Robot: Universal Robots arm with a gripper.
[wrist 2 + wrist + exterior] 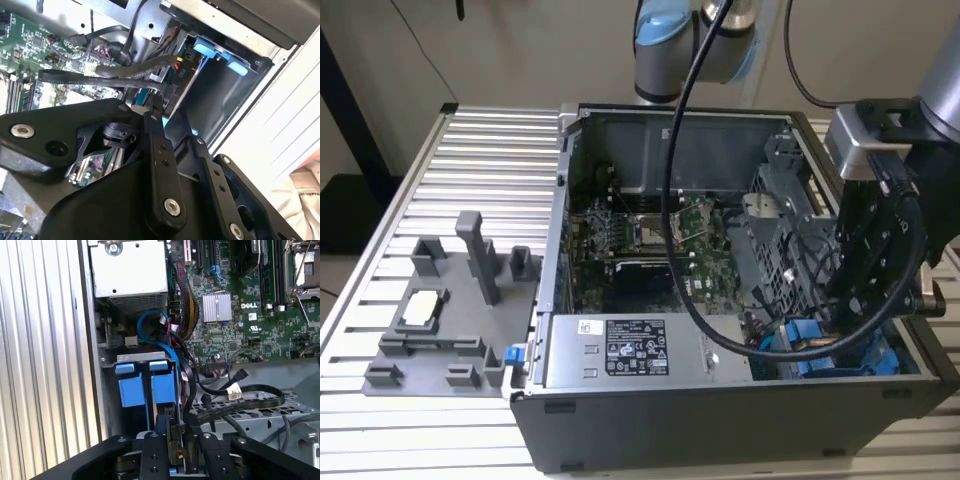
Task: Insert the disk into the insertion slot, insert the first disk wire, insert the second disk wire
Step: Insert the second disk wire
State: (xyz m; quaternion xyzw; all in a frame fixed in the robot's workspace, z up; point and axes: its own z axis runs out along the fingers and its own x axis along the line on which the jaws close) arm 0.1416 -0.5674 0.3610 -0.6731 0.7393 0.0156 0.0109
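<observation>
Black two-fingered gripper [176, 450] reaches down into the open grey sheet-metal computer case [650, 410], at the drive corner on the exterior view's right, and its fingers seem pinched on a thin black wire connector [173, 436], though the parts there overlap and I cannot be sure. Below it the grey metal drive cage's insertion slot [107, 390] already holds the disk in its bright blue plastic carrier frame [162, 382], beside another blue-fronted carrier [131, 385]. Flat black cables [240, 392] trail nearby over the green motherboard [235, 305].
</observation>
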